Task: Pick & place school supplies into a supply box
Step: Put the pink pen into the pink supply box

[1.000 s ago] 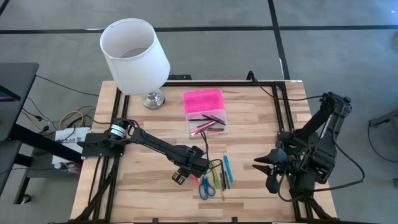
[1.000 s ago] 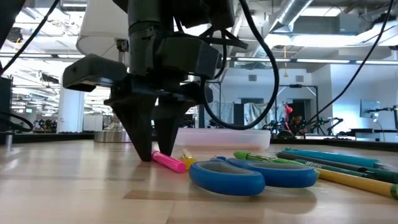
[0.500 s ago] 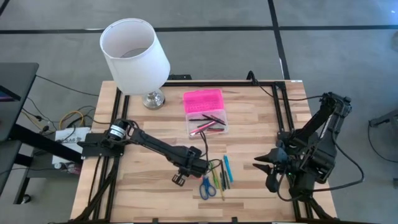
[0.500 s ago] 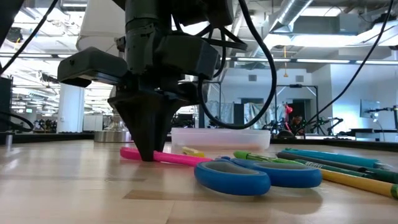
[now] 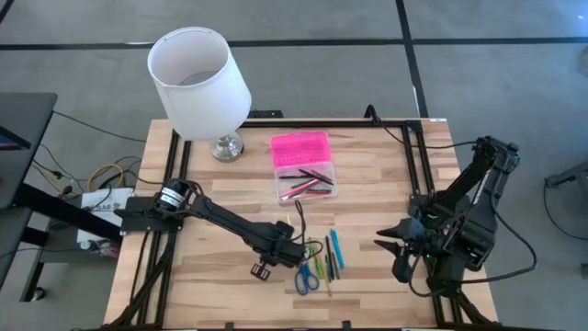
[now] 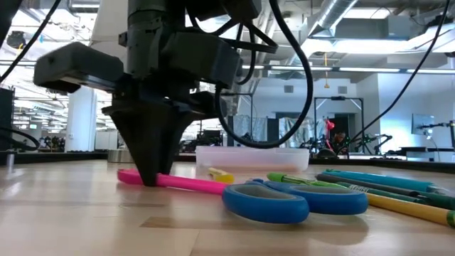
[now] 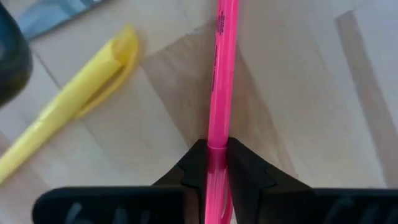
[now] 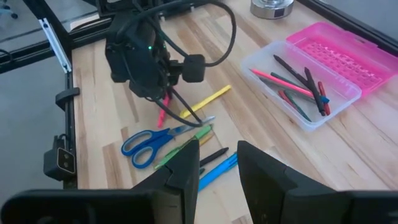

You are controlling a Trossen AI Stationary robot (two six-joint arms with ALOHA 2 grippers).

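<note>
Left wrist view: left gripper (image 7: 214,177) pinching pink marker (image 7: 222,74) flat on tabletop beside yellow pen (image 7: 74,118), arm reaching low over table. Right gripper (image 8: 217,165) spread, parked aside.

Even, bright, diffuse light fills every view. From overhead, the wooden counter (image 5: 211,267) is evenly lit, with soft faint shadows under the arms and no glare. The white lampshade (image 5: 197,83) is bright but not blown out. At counter height, ceiling strip lights (image 6: 398,67) in the room behind glow white, and the left pincer (image 6: 151,178) stands as a dark silhouette against them. The blue scissors (image 6: 284,200) nearby look soft, slightly out of focus. In the left wrist view, the pink pen (image 7: 222,81) casts no clear shadow on the wood; the picture's edges are blurred.
</note>
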